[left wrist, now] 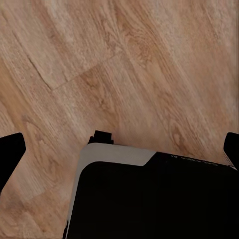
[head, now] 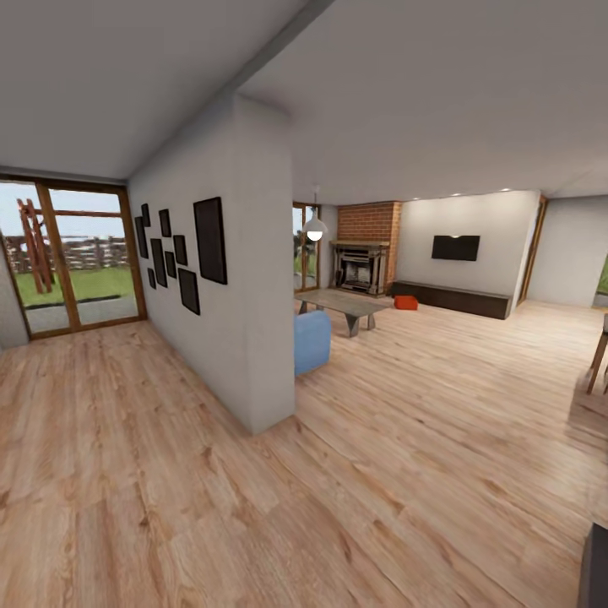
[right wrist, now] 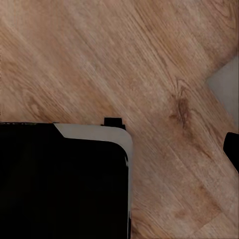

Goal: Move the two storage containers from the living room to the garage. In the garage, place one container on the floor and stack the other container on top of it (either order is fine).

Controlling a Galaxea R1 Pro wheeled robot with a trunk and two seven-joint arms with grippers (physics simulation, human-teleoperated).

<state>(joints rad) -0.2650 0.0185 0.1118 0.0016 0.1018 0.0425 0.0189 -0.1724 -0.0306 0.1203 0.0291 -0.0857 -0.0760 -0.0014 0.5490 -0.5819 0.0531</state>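
Far across the living room, an orange-red container sits on the wood floor just in front of the long dark bench, right of the fireplace and brick chimney. It is too small to tell what is in it, or whether it is one box or two together. A black TV hangs on the wall above the bench.

In the left wrist view, the left end effector shows dark fingertips at opposite edges of the picture, spread wide, with nothing between them but floor and the robot's black base. In the right wrist view only one right fingertip shows at the edge, so how wide it stands cannot be told; nothing is seen in its grip.

A white partition wall with black frames ends near the middle. Right of it the floor lies open toward the container, past a blue chair and a low table. Left of it, floor runs to glass doors.
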